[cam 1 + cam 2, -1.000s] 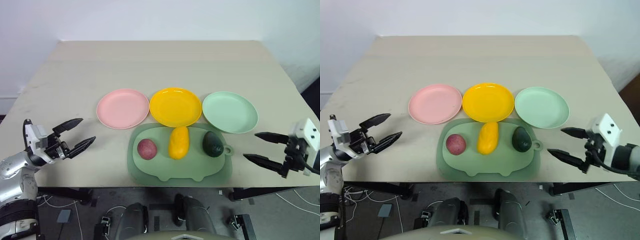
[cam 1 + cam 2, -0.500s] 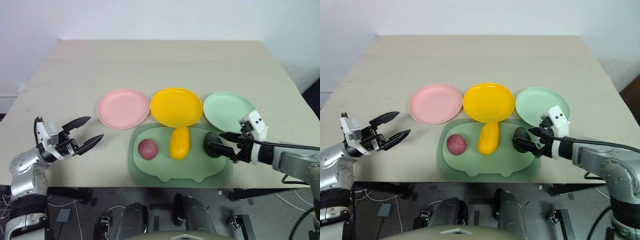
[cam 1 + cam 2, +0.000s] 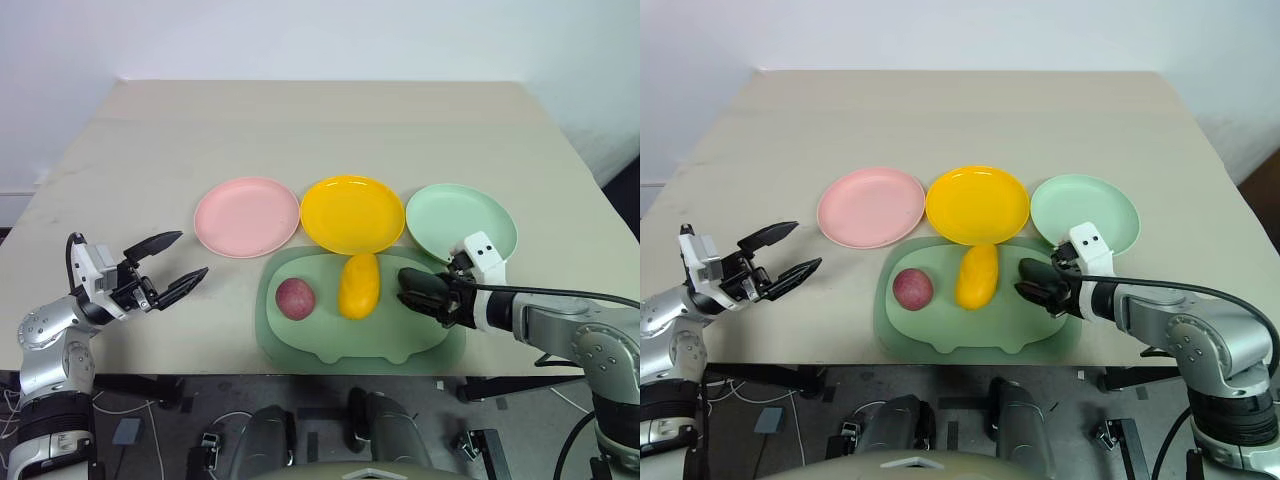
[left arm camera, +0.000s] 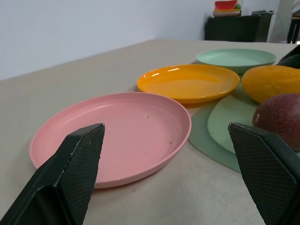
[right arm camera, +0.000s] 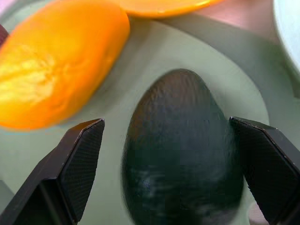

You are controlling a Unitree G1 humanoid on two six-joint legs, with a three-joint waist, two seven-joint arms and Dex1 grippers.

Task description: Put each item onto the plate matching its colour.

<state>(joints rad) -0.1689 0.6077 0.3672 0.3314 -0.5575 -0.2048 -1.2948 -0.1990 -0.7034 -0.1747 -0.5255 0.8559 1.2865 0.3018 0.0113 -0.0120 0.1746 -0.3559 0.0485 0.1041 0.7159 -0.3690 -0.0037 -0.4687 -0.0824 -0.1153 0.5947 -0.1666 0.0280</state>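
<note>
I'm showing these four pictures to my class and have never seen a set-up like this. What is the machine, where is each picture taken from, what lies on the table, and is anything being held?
This is a humanoid robot with two arms, each ending in a two-fingered black pincer. Two pictures come from cameras in its head, looking down over the table. The other two come from cameras on its wrists, looking out between the fingers.

On the table lie a pink plate, a yellow plate and a mint green plate. In front of them a dull-green mat carries a reddish-purple fruit, a yellow mango and a dark avocado.

Nothing is held yet. The left pincer hovers open near the pink plate. The right pincer is open, with the avocado between its fingers but not gripped.
</note>
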